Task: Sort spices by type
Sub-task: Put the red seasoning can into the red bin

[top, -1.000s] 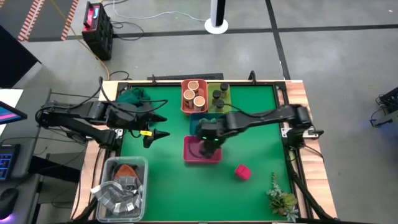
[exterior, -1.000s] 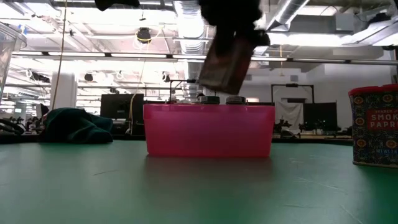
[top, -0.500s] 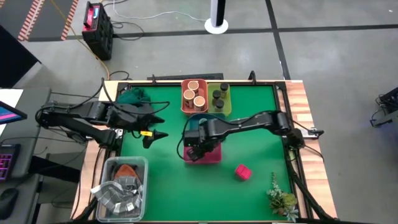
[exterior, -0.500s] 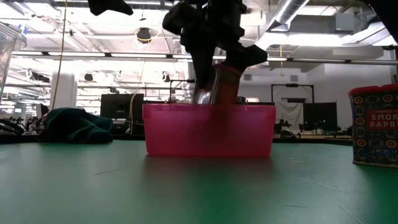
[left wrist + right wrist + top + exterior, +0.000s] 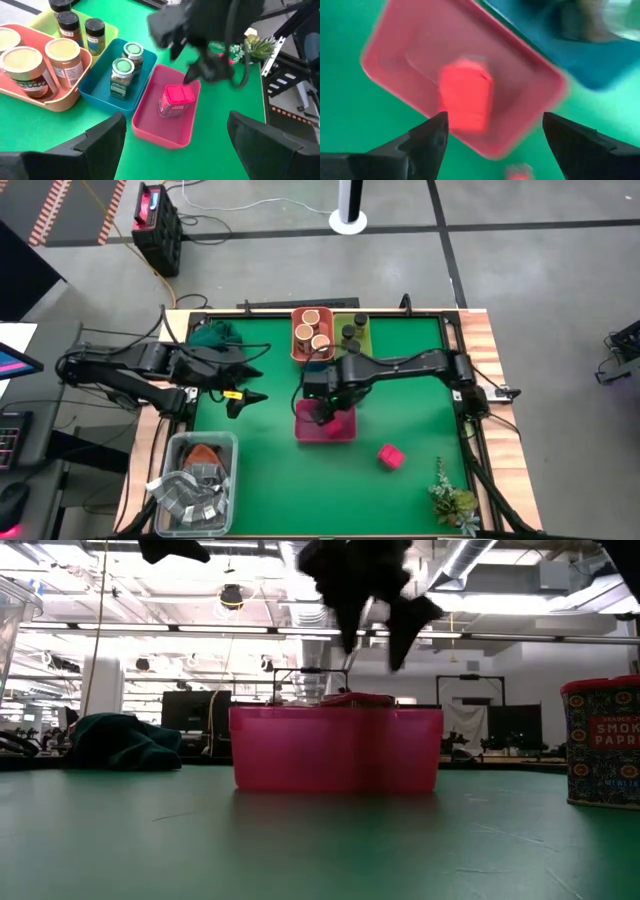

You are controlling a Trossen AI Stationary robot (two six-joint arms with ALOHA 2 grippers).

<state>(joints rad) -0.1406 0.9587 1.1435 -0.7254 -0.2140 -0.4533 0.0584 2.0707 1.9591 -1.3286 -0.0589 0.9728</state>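
Observation:
My right gripper (image 5: pixel 326 406) hangs open just above the pink tray (image 5: pixel 345 435) at mid-table, touching nothing. A red-lidded spice tin rests on the tray's floor below its spread fingers; the left wrist view shows this tin (image 5: pixel 175 100) too. A second red-lidded spice tin stands on the green mat nearer the front. Two green-lidded jars (image 5: pixel 122 70) stand in the blue tray (image 5: pixel 107 100). Tan-topped jars (image 5: pixel 312 335) fill the orange tray, and dark jars (image 5: pixel 352 335) the yellow-green tray. My left gripper (image 5: pixel 255 383) waits open at the left.
A teal cloth (image 5: pixel 212 335) lies at the far left corner. A clear bin (image 5: pixel 195 470) with odds and ends stands at the near left. A leafy sprig (image 5: pixel 450 500) lies at the near right corner. Open green mat lies between the pink tray and the front edge.
My right gripper has come down with the red-lidded spice tin into the pink tray, opened and let go, then risen a little. The tin now rests in the tray, clear of the fingers.

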